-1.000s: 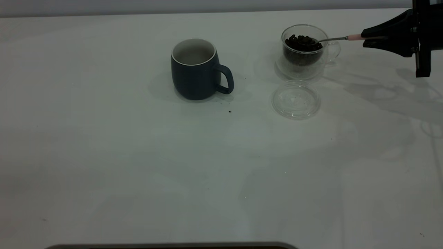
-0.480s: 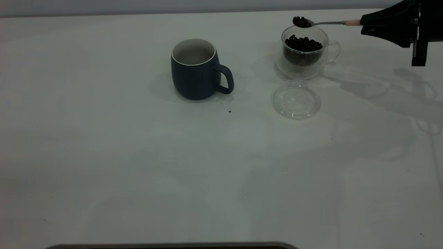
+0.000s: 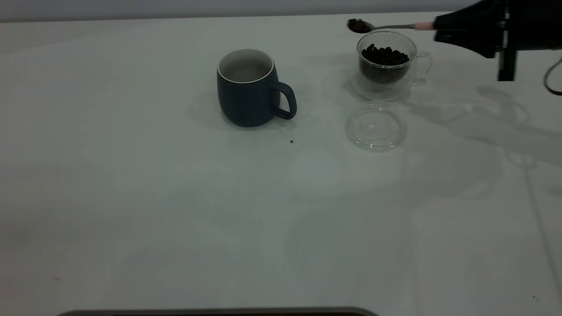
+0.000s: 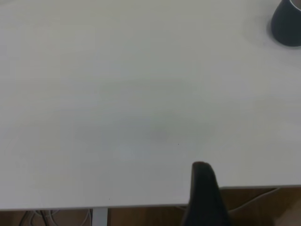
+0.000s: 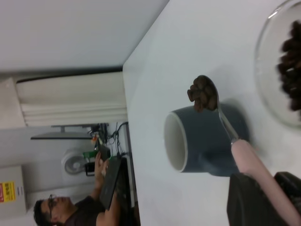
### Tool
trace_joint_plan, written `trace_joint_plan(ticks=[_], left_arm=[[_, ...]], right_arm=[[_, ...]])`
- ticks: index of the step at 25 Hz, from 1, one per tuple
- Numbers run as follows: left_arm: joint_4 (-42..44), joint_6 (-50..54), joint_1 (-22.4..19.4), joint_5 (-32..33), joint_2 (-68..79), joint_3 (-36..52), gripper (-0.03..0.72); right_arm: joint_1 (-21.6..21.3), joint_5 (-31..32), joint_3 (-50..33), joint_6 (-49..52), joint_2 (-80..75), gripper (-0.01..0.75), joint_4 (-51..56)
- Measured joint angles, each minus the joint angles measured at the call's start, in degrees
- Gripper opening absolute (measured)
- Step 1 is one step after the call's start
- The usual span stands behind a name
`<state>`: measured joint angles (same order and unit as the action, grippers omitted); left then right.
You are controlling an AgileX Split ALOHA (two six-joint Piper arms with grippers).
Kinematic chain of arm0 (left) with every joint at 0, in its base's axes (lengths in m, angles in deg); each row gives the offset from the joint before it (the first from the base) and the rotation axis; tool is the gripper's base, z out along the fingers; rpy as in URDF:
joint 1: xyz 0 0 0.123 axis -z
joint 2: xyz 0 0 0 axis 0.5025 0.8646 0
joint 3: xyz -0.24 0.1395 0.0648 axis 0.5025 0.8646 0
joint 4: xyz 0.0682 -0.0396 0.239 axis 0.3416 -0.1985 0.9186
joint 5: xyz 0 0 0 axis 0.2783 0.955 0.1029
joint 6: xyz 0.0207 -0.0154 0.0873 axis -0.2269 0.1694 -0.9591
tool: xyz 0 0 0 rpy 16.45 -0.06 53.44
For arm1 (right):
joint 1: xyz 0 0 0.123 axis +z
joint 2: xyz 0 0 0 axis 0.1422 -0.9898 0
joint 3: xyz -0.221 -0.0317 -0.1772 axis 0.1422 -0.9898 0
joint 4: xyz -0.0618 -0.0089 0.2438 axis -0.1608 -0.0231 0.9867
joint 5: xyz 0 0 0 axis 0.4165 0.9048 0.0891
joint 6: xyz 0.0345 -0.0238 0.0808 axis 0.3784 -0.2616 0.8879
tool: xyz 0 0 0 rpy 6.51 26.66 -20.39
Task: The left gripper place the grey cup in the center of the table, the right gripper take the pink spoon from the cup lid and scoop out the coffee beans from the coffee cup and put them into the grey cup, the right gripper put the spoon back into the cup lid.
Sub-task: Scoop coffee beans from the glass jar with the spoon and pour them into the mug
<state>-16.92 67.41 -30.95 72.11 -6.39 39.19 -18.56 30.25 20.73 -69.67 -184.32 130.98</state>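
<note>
Beans ride heaped in the bowl of the pink spoon point(image 3: 381, 26), which we hold by its handle in the right tool point(image 3: 443, 27), clamped tight on the pink end. The bowl hangs in the air just past the far rim of the coffee cup point(image 3: 386, 66), on the side toward the grey cup point(image 3: 248, 87). The grey cup stands upright near the middle of the table point(image 3: 175, 197), handle toward the coffee cup, mouth open and seemingly empty. The cup lid point(image 3: 375, 126) lies flat in front of the coffee cup, bare.

We judge the step in hand to be the carry. To do it well we should keep the spoon level, travel slowly and smoothly, stay above the grey cup's rim, centre the bowl over its mouth, and only then roll the wrist. The heap of coffee beans point(image 5: 202, 93) sits high, so any jerk may spill some.

Our left tool point(image 4: 203, 193) is parked at the table's edge, well apart from the cups; we cannot tell its opening.
</note>
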Motion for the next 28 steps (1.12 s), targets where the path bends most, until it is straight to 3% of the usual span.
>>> trace_joint_plan(ticks=[14, 28], left_arm=[[0.0, -0.2, 0.0, 0.0, 0.0, 0.0, 0.567], [0.0, -0.2, 0.0, 0.0, 0.0, 0.0, 0.567]], right_arm=[[13.4, -2.6, 0.0, -0.8, 0.0, 0.106, 4.2], [17.4, -8.2, 3.3, 0.2, 0.0, 0.106, 4.5]])
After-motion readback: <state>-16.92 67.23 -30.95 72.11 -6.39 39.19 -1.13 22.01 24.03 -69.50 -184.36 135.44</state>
